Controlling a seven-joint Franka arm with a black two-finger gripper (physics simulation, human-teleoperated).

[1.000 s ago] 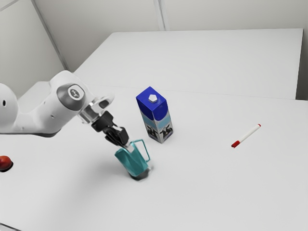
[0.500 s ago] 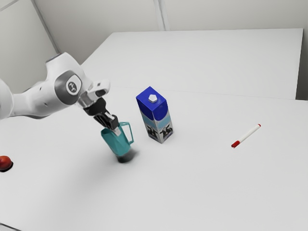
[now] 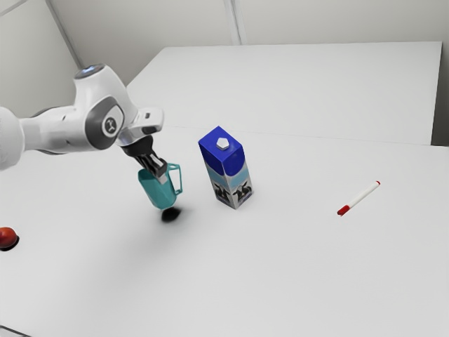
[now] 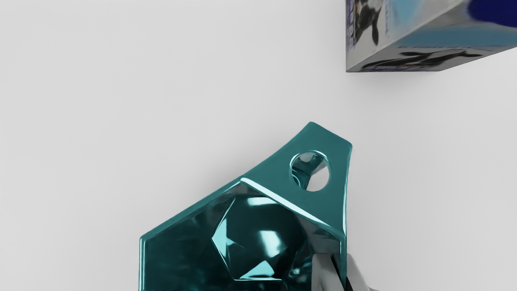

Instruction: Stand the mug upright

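In the exterior view my gripper [image 3: 161, 175] is shut on the rim of the teal mug [image 3: 158, 191], which hangs just above the table over its dark shadow. The mug is nearly upright, leaning a little, with its opening up and its handle toward the milk carton. Looking down into the teal mug [image 4: 258, 242] in the wrist view, I see its inner bottom. The gripper [image 4: 344, 262] pinches the mug's wall there, one finger inside and one outside.
A blue and white milk carton [image 3: 228, 168] stands close to the mug on the handle's side. Farther toward the exterior view's right lies a red and white marker [image 3: 359, 198]. A red ball-like object [image 3: 7, 237] sits at the exterior view's left edge of the table [image 3: 295, 281].
My gripper has carried the mug up and toward the exterior view's upper left. The mug has turned from a strong tilt to nearly upright, and its shadow now lies apart from its base.
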